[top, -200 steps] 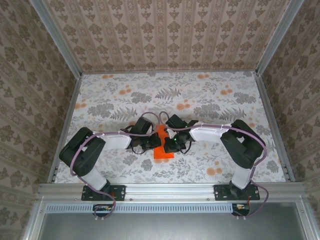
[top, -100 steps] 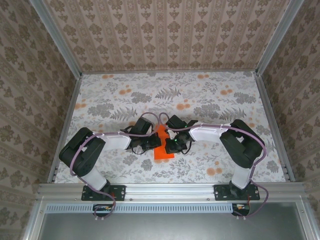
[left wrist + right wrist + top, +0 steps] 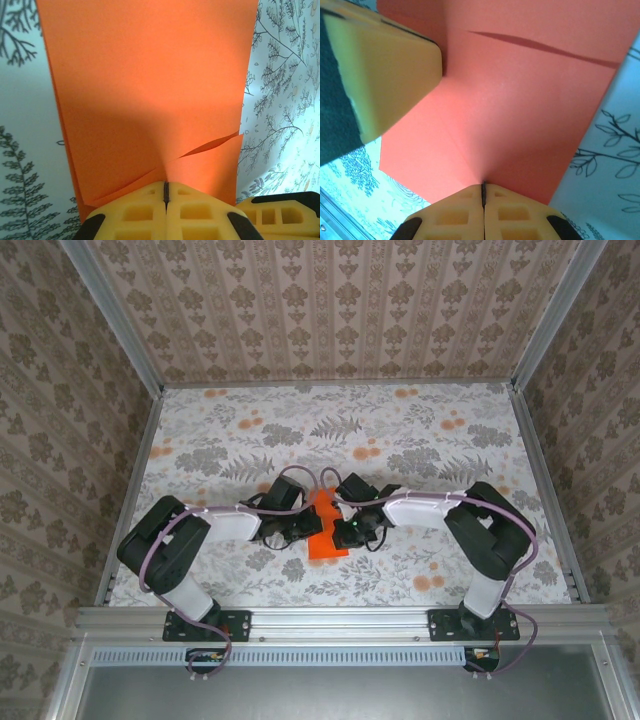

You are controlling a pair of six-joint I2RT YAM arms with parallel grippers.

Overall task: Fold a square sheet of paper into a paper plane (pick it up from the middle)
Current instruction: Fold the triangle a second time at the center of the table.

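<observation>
On either side of the orange sheet [image 3: 327,540] the two arms are crowding in, left gripper [image 3: 303,528] coming at it from its left edge and right gripper [image 3: 347,531] from its right edge. The sheet itself is sitting on the flowery table [image 3: 430,440], between the arms, already narrowed into a creased, rectangular shape, not a finished plane yet.

Both pincers are clamping down on it. On the left wrist cam the yellow jaws are meeting in a thin line at the left gripper [image 3: 166,189], and a raised flap of the sheet [image 3: 150,75] is running right into that seam. Same story on the right wrist cam: the right gripper [image 3: 483,190] is squeezing tight with a crease of the sheet [image 3: 520,100] ending exactly at the slit. My guess is they're pinching opposite sides so one is anchoring the paper while the other is pressing or pulling a fold along the middle line.

Hard parts: from above, the wrists are covering most of the sheet, so I can't tell how many folds are in. The close-ups are cropping the paper's edges. The big yellow block beside the sheet on the right cam is probably a left finger [image 3: 385,75], but it's blurry.
</observation>
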